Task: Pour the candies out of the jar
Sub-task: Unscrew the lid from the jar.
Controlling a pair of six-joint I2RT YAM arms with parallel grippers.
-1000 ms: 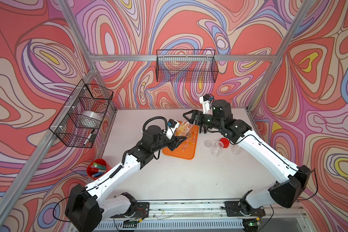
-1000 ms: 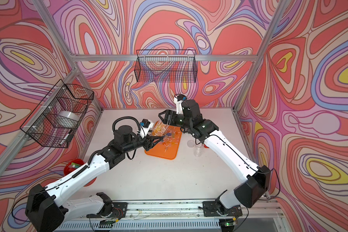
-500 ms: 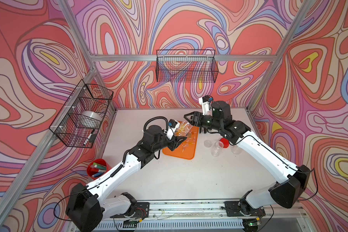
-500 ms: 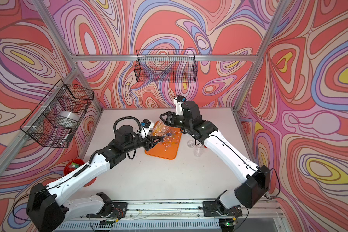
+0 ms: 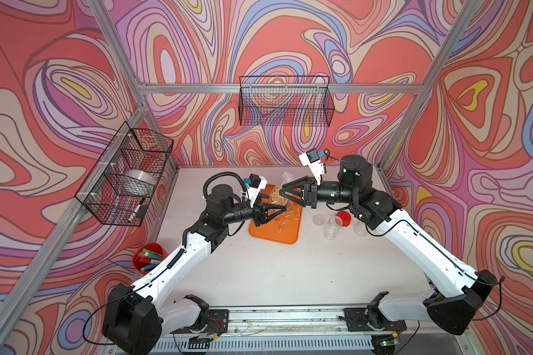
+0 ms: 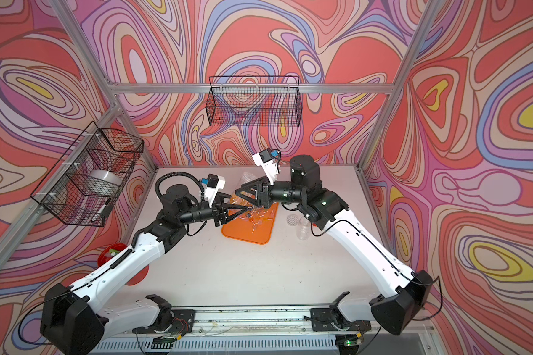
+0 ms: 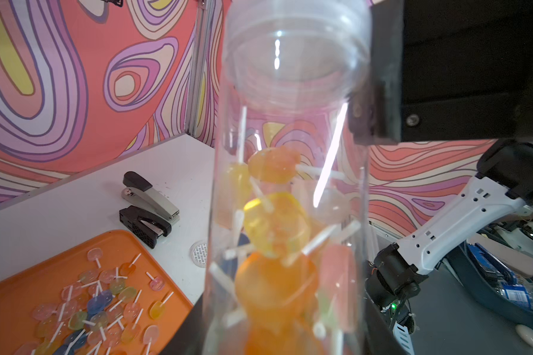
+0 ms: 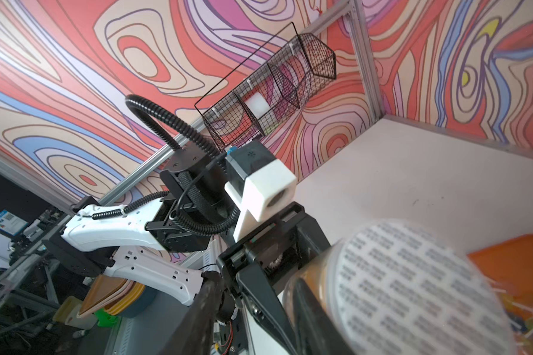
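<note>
Narrowed since a second ago, right fingers (image 7: 379, 92) now bracket the jar (image 7: 290, 184) at its threaded end, one right against its wall; whether they truly grip it cannot be told; left fingers (image 8: 256, 285) stay clenched on the jar's other end, holding it tilted above the orange tray (image 5: 271, 235) on the desk (image 5: 290, 270); candies (image 7: 276, 227), orange and yellow, sit packed inside near the left fingers; more lie loose on the tray; a white printed disc (image 8: 413, 292) fills the jar end facing the right wrist camera.
</note>
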